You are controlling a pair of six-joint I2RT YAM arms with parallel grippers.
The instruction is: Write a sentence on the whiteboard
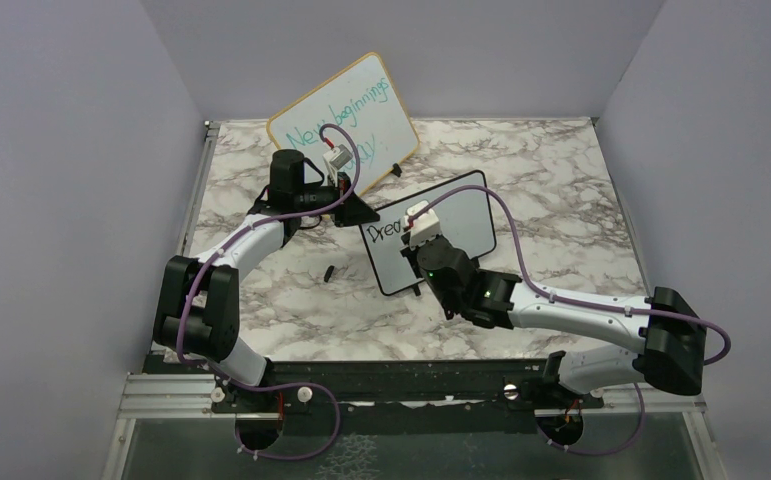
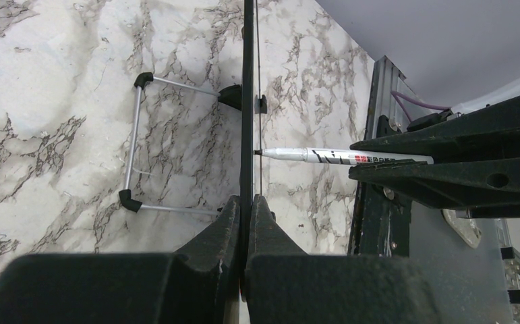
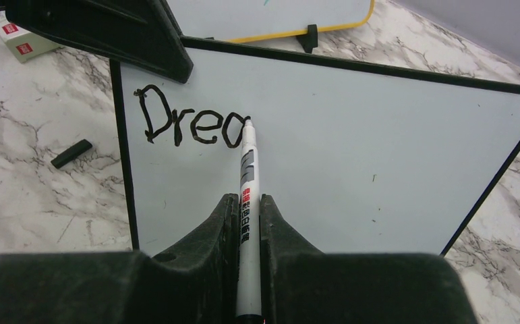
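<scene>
Two arms are at work over the marble table (image 1: 571,190). The left arm reaches forward from its base with the elbow bent, then turns its wrist to the right. The left gripper (image 2: 247,226) is clenched on the thin black edge of the whiteboard (image 1: 469,222), at its upper left corner as seen from above. The right arm stretches low and leftward from its base, with its wrist hanging over the board's face. The right gripper (image 3: 247,206) is clamped on a single white marker (image 3: 248,175), whose black tip touches the writing surface. The board sits near the middle of the table, just in front of a second, larger board (image 1: 361,105) that has a yellowish frame and teal handwriting, so there are two boards in all. A wire stand (image 2: 135,142) shows behind the small one. Of the sentence (image 3: 189,125), four black letters can be counted in one line near the top left corner: "Dre" and a round fourth letter where the tip rests. One small black cap (image 3: 71,153) lies on the marble to the board's left, apart from it. One white carton (image 3: 14,35) with red labels lies farther back.
</scene>
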